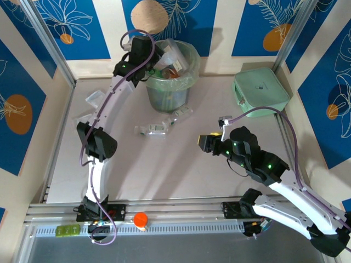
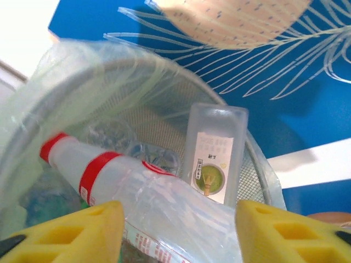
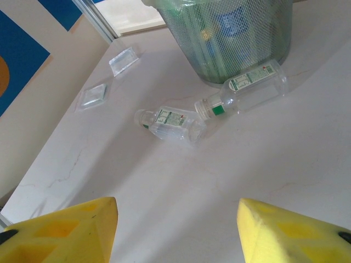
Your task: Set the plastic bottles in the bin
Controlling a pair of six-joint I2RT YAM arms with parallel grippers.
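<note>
Above the bin (image 1: 170, 94) the left arm (image 1: 104, 118) arches, left fingers (image 2: 68, 230) apart; right arm (image 1: 277, 178) high, right fingers (image 3: 68, 230) apart.

Mint green square box (image 1: 260, 92) far right, flat clear trays (image 1: 94, 98) at left, orange disc (image 1: 141, 219) on near rail (image 1: 186, 226)

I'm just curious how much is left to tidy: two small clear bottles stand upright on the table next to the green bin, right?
Not quite: the nearer bottle and the farther bottle lie on their sides, not upright, as the right wrist view shows. They are clear and on the table next to the green bin.
</note>
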